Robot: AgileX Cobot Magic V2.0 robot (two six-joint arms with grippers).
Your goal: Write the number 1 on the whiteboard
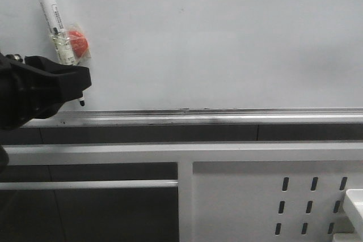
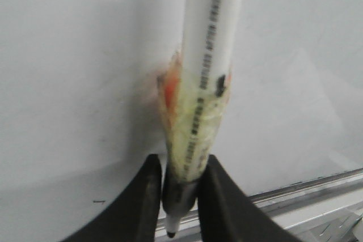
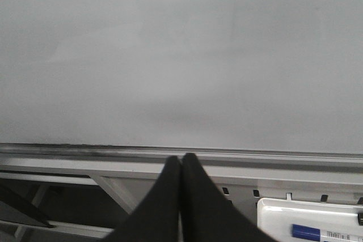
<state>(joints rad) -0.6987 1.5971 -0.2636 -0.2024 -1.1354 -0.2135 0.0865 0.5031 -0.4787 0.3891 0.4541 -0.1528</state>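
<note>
Gripping a white marker (image 1: pixel 52 18) at the whiteboard (image 1: pixel 227 38), left fingers (image 2: pixel 144 196); right fingers (image 3: pixel 170 191) clenched empty beside a tray (image 3: pixel 283 211) with a blue marker (image 3: pixel 317 233).

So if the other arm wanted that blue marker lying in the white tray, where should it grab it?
Probably mid-barrel, coming from above with jaws across its width. The blue marker lies flat in the white tray; only part of it shows, so that is a guess.

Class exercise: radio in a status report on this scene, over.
Left gripper shut on marker, tip low near tray. Right gripper shut, empty. Whiteboard blank, no number 1 yet. Nothing in the way.
</note>
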